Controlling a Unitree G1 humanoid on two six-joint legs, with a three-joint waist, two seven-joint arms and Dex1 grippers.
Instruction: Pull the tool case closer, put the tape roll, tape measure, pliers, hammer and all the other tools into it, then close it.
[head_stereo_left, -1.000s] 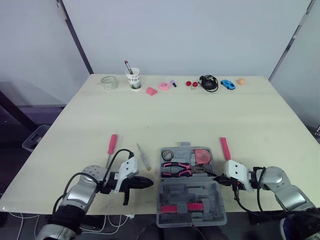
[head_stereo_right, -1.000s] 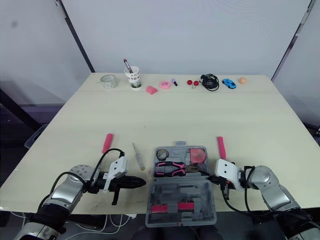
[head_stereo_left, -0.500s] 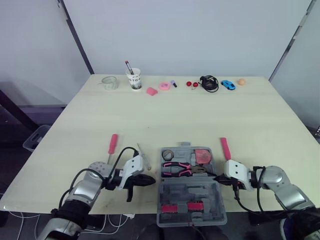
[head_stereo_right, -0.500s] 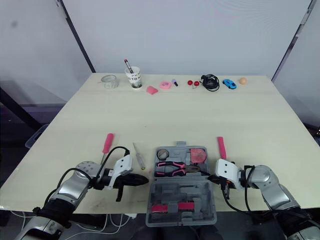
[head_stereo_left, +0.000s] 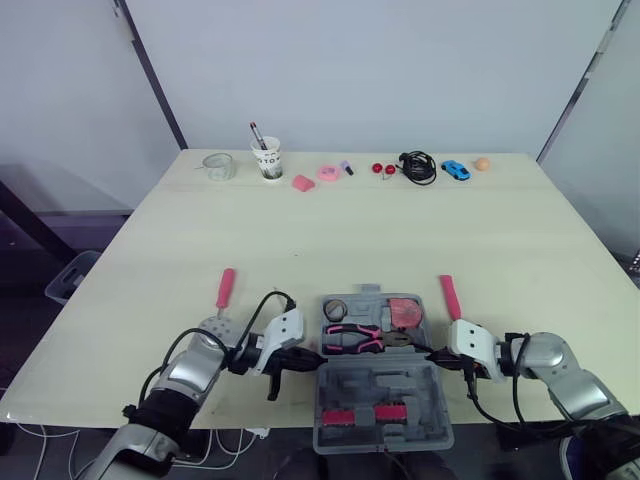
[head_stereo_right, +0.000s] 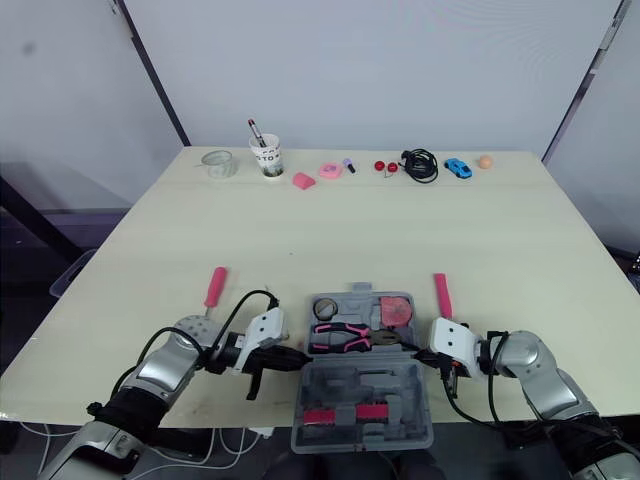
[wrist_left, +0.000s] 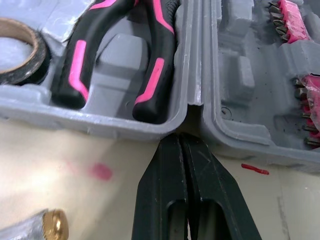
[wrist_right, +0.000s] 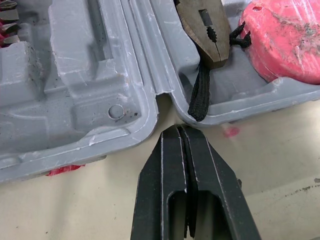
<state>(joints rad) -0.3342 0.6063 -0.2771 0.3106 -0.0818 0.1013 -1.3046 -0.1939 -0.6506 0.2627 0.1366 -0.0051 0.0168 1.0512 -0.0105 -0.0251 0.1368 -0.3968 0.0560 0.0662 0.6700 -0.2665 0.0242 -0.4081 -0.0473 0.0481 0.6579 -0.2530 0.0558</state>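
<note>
Wedged at the tool case (head_stereo_left: 372, 380) hinge with left gripper (wrist_left: 181, 142) and right gripper (wrist_right: 178, 132) at opposite ends; liable to shove it off the near table (head_stereo_left: 350, 230) edge, hammer (head_stereo_left: 449, 296) unpacked.

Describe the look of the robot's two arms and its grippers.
The left arm and right arm are alike: rounded silver-grey metal segments. Each ends in a white boxy housing trailing looped black cables. The left gripper and right gripper each carry two flat, tapered black fingers.
</note>
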